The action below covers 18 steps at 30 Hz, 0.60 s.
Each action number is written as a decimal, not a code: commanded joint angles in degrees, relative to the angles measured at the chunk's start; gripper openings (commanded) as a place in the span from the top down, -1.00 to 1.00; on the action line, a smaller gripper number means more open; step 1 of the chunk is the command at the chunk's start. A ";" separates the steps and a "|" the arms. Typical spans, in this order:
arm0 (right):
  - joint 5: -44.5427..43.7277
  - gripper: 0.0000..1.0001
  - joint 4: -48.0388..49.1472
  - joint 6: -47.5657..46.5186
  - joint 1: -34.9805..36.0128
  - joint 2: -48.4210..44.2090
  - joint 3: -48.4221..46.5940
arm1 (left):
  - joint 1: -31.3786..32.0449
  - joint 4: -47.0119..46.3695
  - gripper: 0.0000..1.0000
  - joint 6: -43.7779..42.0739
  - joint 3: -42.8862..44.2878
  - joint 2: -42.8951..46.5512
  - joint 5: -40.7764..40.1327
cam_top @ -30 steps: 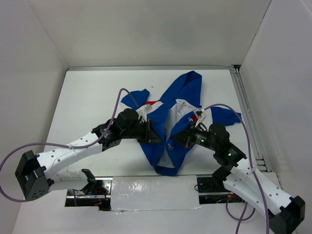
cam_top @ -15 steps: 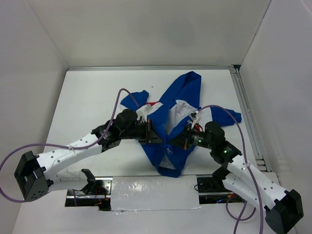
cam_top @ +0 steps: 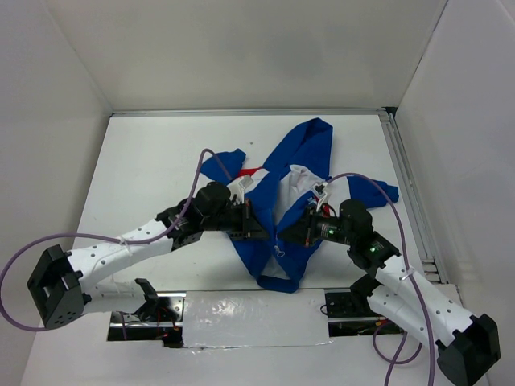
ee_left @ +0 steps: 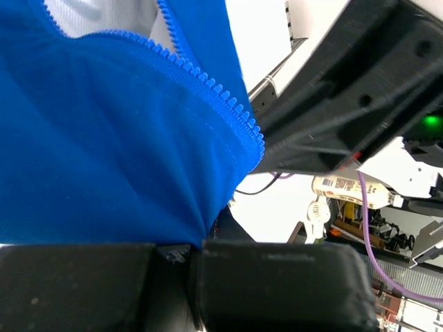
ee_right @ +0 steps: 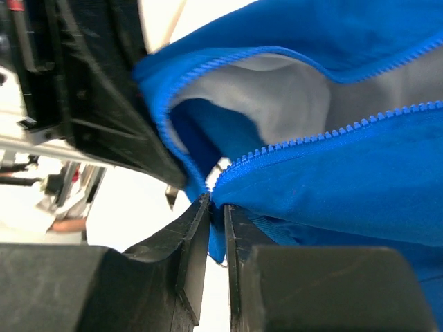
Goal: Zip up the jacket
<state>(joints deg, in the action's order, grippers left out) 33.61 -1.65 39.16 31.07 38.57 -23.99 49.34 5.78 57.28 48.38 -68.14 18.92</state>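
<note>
The jacket is royal blue with a white lining and a small red patch. It lies open in the middle of the table, hood toward the back. My left gripper is shut on the blue fabric of the jacket's left front edge, next to the zipper teeth. My right gripper is slightly open around the right front edge, just below its zipper teeth. The two grippers face each other closely near the jacket's bottom. A small metal zipper pull hangs between them.
The white table has white walls on three sides and a metal rail along its right edge. Purple cables loop from both arms over the jacket. A foil-covered strip runs along the near edge between the arm bases.
The right gripper has moved slightly toward the near edge of the table. The left gripper has barely moved.
</note>
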 commanded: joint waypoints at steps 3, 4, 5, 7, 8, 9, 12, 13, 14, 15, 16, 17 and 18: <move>3.93 0.58 5.78 2.76 -0.22 0.98 -1.24 | 0.67 -4.55 1.00 0.99 -0.04 -3.22 1.65; 3.58 0.58 5.78 3.12 -0.39 1.16 -1.41 | 0.75 -4.72 1.00 1.00 0.05 -3.75 1.74; 3.49 0.59 6.30 3.47 -0.31 1.25 -1.59 | 0.93 -4.64 1.00 1.26 0.31 -4.71 1.82; 2.96 0.71 6.57 4.35 -0.31 0.99 -1.59 | 0.93 -4.55 1.00 1.35 0.57 -5.42 2.17; 2.70 0.78 5.88 3.91 -0.31 0.55 -1.59 | 1.02 -4.99 1.00 1.43 0.40 -5.51 2.87; 2.26 0.86 5.26 3.47 -0.31 0.46 -1.76 | 0.93 -5.16 1.00 1.52 0.31 -5.43 3.14; 0.15 1.00 2.88 2.24 -0.57 -0.33 -1.24 | 0.93 -5.25 1.00 1.52 -0.39 -3.93 2.62; -0.20 1.00 2.62 1.80 -0.66 -0.60 -1.06 | 0.93 -5.08 1.00 1.44 -0.57 -3.41 2.18; -0.47 1.00 2.01 1.54 -0.75 -0.86 -0.71 | 0.93 -4.73 1.00 1.43 -0.65 -2.27 1.39; -0.82 0.99 2.00 1.28 -0.83 -0.95 -0.27 | 0.93 -4.03 1.00 1.43 -0.74 -1.74 1.04; -1.60 0.97 0.44 1.10 -0.92 -0.95 0.08 | 0.93 -3.76 1.00 1.26 -0.83 -0.34 0.51; -1.96 0.97 0.33 1.18 -1.10 -1.04 0.34 | 0.93 -3.50 1.00 1.17 -0.92 0.37 -0.36; -2.23 0.97 0.42 1.36 -1.10 -1.04 1.13 | 0.93 -2.80 1.00 1.08 -1.01 1.07 -0.89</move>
<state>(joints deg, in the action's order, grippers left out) 32.97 -1.13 41.45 30.48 38.44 -23.77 49.98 4.29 58.65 47.53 -70.89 19.35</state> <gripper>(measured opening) 0.073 0.049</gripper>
